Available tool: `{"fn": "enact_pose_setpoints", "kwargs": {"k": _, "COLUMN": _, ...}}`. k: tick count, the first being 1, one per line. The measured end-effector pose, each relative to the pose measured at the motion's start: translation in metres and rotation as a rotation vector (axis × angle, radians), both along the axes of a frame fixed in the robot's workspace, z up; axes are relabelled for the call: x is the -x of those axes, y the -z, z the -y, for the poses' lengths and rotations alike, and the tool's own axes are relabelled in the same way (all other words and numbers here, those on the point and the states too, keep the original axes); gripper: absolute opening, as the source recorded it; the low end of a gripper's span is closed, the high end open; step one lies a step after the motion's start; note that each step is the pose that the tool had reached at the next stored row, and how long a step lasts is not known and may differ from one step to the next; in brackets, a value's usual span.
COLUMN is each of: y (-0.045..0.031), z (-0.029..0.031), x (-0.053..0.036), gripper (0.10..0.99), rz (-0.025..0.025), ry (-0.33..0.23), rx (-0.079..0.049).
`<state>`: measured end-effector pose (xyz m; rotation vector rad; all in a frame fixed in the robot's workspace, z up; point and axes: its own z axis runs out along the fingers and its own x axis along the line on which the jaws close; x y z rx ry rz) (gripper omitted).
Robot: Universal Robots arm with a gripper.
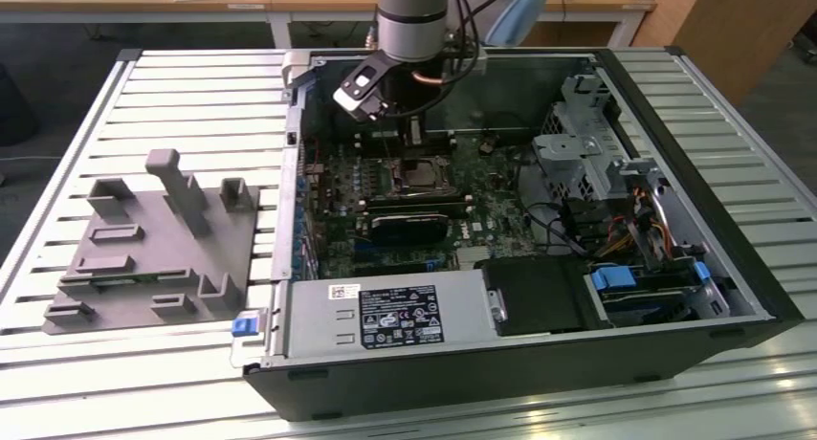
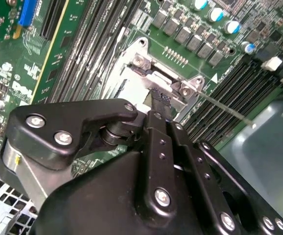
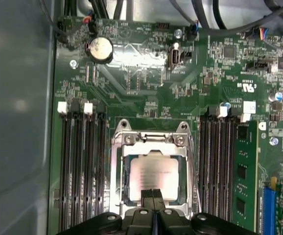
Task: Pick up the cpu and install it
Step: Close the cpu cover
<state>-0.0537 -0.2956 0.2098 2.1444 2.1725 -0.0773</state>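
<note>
1. The computer case (image 1: 715, 297) is lying open on the slatted table (image 1: 191, 77), spreading from the exterior view's centre toward three o'clock; the grey tray (image 1: 141, 258) is sitting well apart at nine o'clock; the arm (image 1: 411, 19) is hanging into the case from twelve o'clock, so a sideways swing would probably be knocking the case wall.
2. The motherboard (image 3: 146, 98) is lying flat beneath the gripper (image 3: 153, 196); in the first wrist view the claw is showing clenched, fingertips pressed together with nothing between them, just over the socket (image 3: 118, 161); a hard downward push here would likely be scraping the board.
3. The socket is sitting between banks of memory slots (image 3: 78, 166); the cpu (image 3: 154, 174) is lying inside its metal frame, at twelve o'clock of the long black card (image 1: 411, 215) in the exterior view; whether it is seating flat cannot be told, and pressing a tilted chip would risk bending contacts.
4. A thin lever wire (image 2: 224, 108) is running beside the socket; the closed fingertips could be snagging it.
</note>
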Motion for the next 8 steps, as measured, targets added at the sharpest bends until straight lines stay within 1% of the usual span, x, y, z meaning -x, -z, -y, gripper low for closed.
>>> {"fn": "enact_pose_setpoints", "kwargs": {"k": 4, "y": 0.0027, "z": 0.0000, "x": 0.0026, "gripper": 0.106, "rz": 0.0000, "ry": 0.000, "rx": 0.000}}
{"fn": "enact_pose_setpoints", "kwargs": {"k": 8, "y": 0.0081, "z": 0.0000, "x": 0.0028, "gripper": 0.106, "rz": 0.0000, "ry": 0.000, "rx": 0.000}}
